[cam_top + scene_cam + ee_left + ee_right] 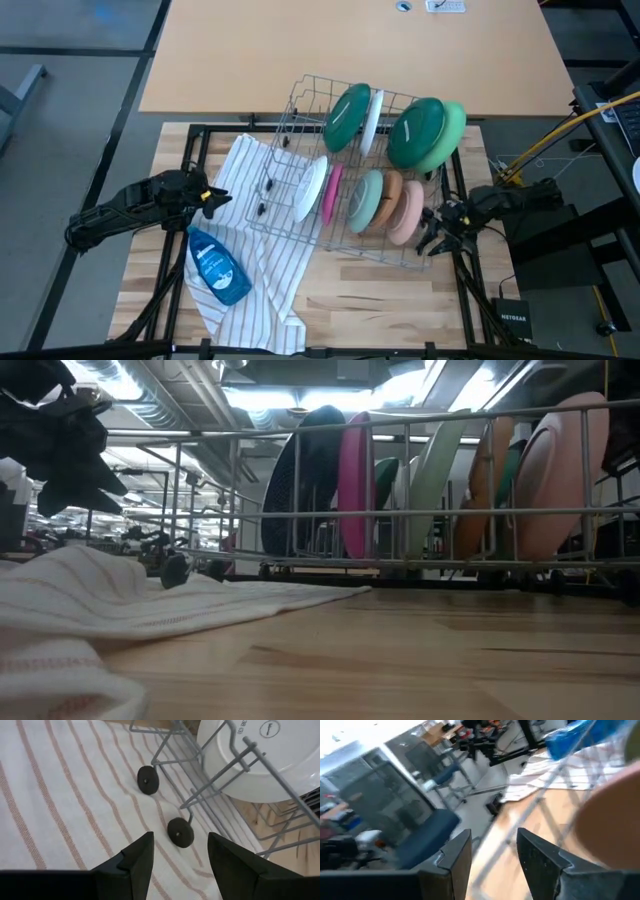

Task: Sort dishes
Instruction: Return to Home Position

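Observation:
The dishes stand on edge between the wires of a grey rack (300, 110). In the far row are a dark green plate (347, 118), a white one (372, 122), another dark green (415, 130) and a light green (450, 135). In the near row are a white dish (310, 188), a magenta (331, 193), a sage (365, 198), a tan (388, 200) and a peach (408, 212). My left gripper (212, 195) is open over the striped towel, left of the rack. My right gripper (435, 235) is open beside the peach plate (610, 820), at the rack's near right corner.
A striped towel (255, 250) lies under the rack's left side, and the rack's black round feet (180, 832) rest on it. A blue soap bottle (217, 265) lies on the towel near my left arm. Bare wood (380, 300) shows in front of the rack.

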`<move>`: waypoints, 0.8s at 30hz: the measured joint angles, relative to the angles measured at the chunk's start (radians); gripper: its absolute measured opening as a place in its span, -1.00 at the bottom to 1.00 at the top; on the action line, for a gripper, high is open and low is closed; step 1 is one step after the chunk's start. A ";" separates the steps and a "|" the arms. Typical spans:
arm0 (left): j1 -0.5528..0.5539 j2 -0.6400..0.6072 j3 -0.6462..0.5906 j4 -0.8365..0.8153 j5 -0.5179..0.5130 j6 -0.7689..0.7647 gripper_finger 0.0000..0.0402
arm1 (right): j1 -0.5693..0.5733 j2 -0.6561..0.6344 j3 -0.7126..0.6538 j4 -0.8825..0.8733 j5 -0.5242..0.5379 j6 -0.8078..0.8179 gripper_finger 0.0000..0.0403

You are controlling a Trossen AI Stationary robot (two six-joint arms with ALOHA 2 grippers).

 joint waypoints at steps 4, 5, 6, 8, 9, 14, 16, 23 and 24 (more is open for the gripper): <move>0.000 0.000 0.000 -0.006 0.000 0.000 -0.13 | 0.000 0.001 -0.006 0.055 0.028 -0.015 -0.20; 0.000 0.000 0.000 -0.011 0.000 0.000 -0.13 | 0.001 0.001 -0.004 0.063 0.046 -0.014 -0.20; 0.000 0.000 0.000 -0.015 0.000 0.000 -0.13 | 0.001 0.001 -0.004 0.058 0.059 -0.013 -0.20; 0.000 0.000 0.000 -0.020 0.000 0.000 -0.13 | 0.001 0.002 -0.005 0.046 0.082 -0.014 -0.20; 0.000 0.000 0.000 -0.018 0.000 0.000 -0.13 | 0.001 0.002 -0.006 0.049 0.091 -0.015 -0.20; 0.000 0.000 0.000 -0.018 0.000 0.000 -0.13 | 0.001 0.001 -0.005 0.056 0.108 -0.016 -0.20; 0.000 0.000 0.000 -0.018 0.000 0.000 -0.13 | 0.001 0.001 -0.005 0.056 0.108 -0.017 -0.20; 0.000 0.000 0.000 -0.018 0.000 0.000 -0.13 | 0.001 0.001 -0.005 0.060 0.108 -0.019 -0.20; 0.000 0.000 0.000 -0.018 0.000 0.000 -0.13 | 0.001 0.001 -0.004 0.060 0.108 -0.019 -0.20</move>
